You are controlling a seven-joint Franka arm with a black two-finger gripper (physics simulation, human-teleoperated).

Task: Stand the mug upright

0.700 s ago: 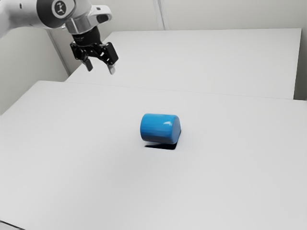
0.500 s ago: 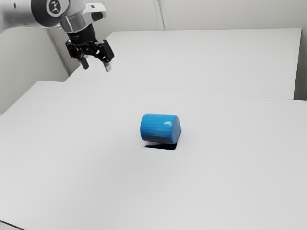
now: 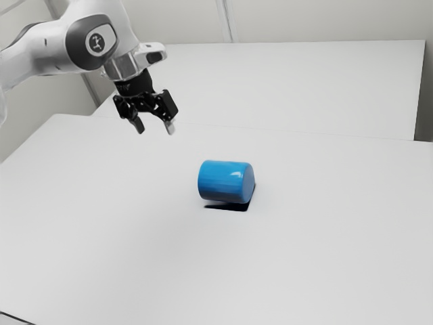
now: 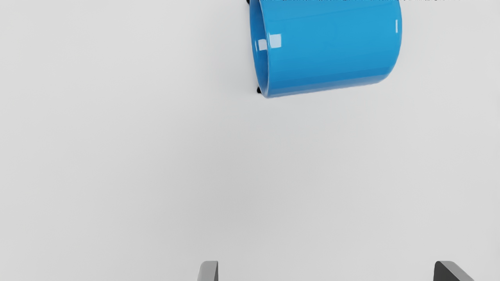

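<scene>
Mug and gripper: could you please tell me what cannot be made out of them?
- Mug, far side and any handle: wrist view, cut off by the edge.
- Its inside: exterior view, hidden by its wall.
- Gripper: wrist view, fingers above the tips cut off by the edge.

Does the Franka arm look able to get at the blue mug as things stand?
Probably yes: the open gripper hovers above the table, and I see nothing between it and the blue mug, which lies on its side.

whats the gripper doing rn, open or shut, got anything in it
Gripper: open, holding nothing, above the table and clear of the mug.
</scene>
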